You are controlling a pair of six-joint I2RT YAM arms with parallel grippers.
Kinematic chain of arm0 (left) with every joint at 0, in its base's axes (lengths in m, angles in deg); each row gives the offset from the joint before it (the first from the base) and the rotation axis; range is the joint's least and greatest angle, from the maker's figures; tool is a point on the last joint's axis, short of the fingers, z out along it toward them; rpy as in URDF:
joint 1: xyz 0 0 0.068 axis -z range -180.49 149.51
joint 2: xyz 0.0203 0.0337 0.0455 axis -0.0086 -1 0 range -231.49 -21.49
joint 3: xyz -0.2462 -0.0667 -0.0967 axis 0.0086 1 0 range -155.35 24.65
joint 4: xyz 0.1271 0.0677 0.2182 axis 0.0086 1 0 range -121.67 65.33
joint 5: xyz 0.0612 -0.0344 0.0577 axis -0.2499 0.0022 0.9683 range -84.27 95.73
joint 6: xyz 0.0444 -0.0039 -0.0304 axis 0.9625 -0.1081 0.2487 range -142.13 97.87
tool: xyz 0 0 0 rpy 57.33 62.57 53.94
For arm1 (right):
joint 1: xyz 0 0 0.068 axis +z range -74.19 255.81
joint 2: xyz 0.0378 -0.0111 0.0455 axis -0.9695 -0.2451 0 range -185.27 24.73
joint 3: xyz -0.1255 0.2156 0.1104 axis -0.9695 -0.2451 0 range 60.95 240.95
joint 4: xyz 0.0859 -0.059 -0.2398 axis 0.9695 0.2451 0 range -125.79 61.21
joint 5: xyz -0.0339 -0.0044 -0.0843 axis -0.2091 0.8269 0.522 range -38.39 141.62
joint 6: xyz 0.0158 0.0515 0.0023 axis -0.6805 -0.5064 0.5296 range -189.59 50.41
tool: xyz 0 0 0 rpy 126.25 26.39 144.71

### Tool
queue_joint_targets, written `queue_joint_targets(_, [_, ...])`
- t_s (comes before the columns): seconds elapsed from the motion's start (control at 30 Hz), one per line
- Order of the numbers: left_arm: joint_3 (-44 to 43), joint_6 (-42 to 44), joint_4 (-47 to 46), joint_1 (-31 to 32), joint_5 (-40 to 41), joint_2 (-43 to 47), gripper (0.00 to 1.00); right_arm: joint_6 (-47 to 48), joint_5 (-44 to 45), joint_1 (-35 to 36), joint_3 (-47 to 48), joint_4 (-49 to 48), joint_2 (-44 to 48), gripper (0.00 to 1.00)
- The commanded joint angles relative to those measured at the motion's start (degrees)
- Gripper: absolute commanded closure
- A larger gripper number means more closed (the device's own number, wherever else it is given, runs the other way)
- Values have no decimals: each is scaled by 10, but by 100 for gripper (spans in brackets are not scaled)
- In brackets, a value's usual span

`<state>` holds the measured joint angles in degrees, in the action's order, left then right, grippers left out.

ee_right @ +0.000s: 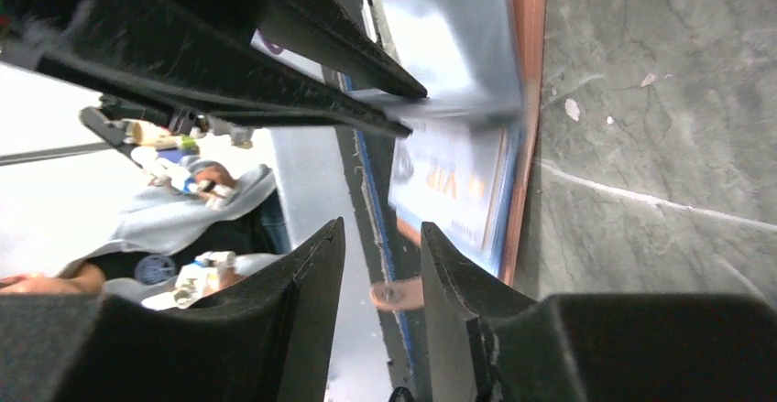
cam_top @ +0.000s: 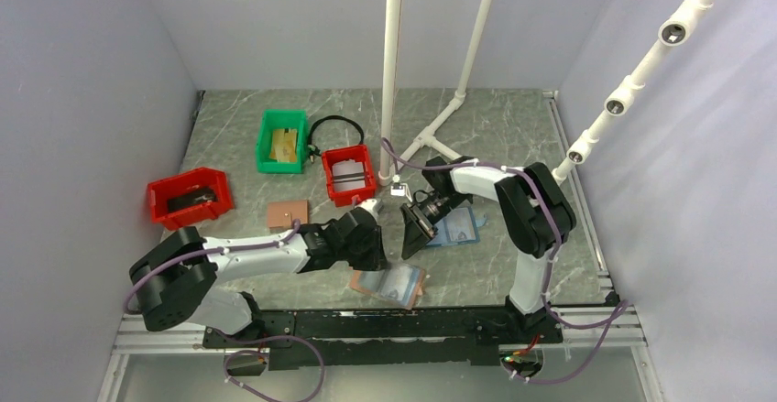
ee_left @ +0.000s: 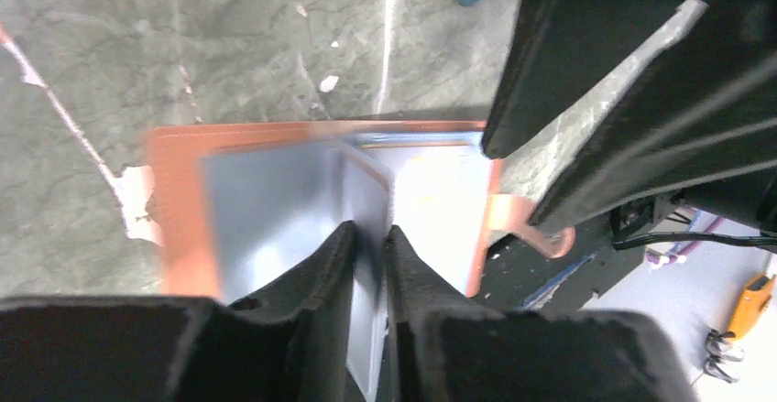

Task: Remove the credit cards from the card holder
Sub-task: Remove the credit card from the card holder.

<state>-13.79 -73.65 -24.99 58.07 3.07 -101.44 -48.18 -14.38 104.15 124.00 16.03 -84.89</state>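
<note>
Left gripper fills my wrist view, pinching a grey card that stands up out of the open holder, right wrist view, my right gripper part open, empty, holder just beyond, top view, holder lying near the table's front edge

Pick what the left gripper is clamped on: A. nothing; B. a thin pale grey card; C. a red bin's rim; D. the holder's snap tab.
B: the left wrist view shows the left gripper pinching a grey card edge-on over the open card holder.
</note>
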Motion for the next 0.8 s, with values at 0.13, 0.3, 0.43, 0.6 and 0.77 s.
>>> queue_joint_targets(0.13, [45,-45,0,-12,25,36,100,26,46,21,-3,-55,120,61])
queue_joint_targets(0.3, [117,-97,-122,-33,20,86,100,37,54,77,-29,-98,164,60])
queue_joint_targets(0.43, [170,-132,-206,-35,34,130,100,2,80,101,-36,-125,137,63])
queue_joint_targets(0.6, [230,-130,-314,-35,68,173,100,-32,95,100,-36,-140,106,64])
queue_joint_targets(0.77, [248,-84,-388,-35,47,181,100,-6,57,74,-18,-98,98,62])
